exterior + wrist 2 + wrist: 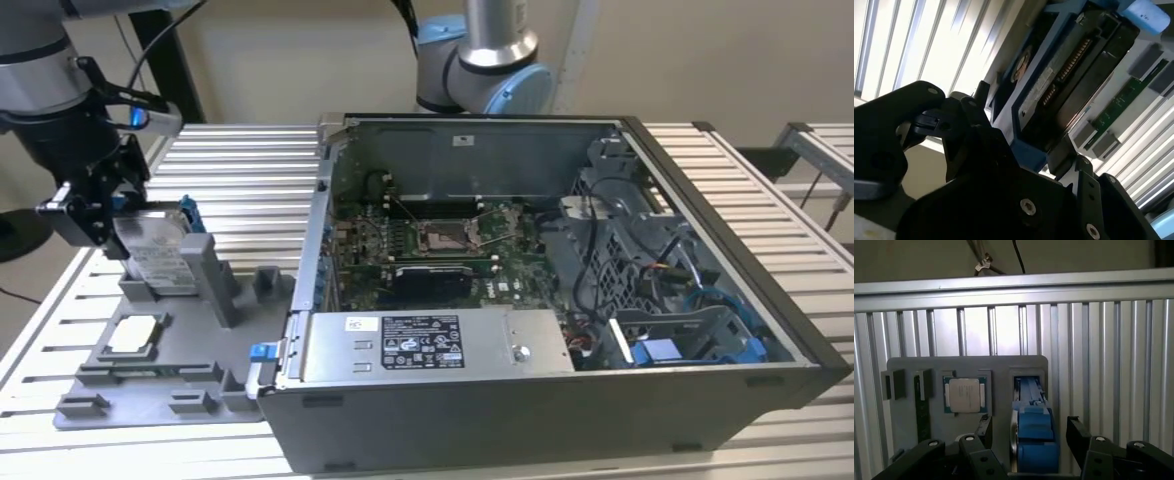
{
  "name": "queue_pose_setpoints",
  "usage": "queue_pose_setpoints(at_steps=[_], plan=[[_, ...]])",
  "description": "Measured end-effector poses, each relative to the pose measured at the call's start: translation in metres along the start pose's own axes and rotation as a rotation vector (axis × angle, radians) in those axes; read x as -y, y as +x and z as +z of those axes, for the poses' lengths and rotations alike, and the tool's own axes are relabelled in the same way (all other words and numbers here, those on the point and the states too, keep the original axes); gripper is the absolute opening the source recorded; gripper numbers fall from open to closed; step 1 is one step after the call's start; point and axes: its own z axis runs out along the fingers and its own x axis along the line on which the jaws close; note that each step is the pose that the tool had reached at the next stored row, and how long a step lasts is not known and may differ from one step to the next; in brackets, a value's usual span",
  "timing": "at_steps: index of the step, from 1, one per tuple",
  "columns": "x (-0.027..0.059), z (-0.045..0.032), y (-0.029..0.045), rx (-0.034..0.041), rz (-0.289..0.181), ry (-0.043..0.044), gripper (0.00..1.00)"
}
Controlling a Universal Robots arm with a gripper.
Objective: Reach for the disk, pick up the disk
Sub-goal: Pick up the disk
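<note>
The disk (158, 255) stands on edge in a slot of the grey fixture (160, 385) on the exterior view's left, its silver labelled face and blue side rail showing. My gripper (114, 215) is at its upper end, coming from the exterior view's left. In the first wrist view the disk's blue rail (1034, 440) sits between my black fingers (985, 429), with a narrow gap on each side, so the gripper (1029, 432) is open around it. The second wrist view shows the disk's underside and connector (1064, 75) just beyond the gripper (1024, 125).
A small square silver chip (134, 335) (964, 394) lies in the fixture beside the disk. An open computer case (801, 340) with a grey power-supply box (427, 345) fills the exterior view's middle and right. A second arm's base (481, 70) stands behind it. The table (254, 180) is slatted metal.
</note>
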Motion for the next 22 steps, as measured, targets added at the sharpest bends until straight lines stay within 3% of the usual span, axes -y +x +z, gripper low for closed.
queue_pose_setpoints(at_steps=[7, 19, 20, 22], plan=[[-0.0002, 0.0067, -0.0001, 0.0000, 0.000, 0.0000, 1.00], [-0.0002, 0.0071, -0.0001, 0.0000, -0.001, 0.0001, 1.00], [-0.0002, 0.0071, -0.0001, 0.0000, -0.001, 0.0001, 0.00], [-0.0002, 0.0071, -0.0001, 0.0000, -0.001, 0.0001, 0.00]])
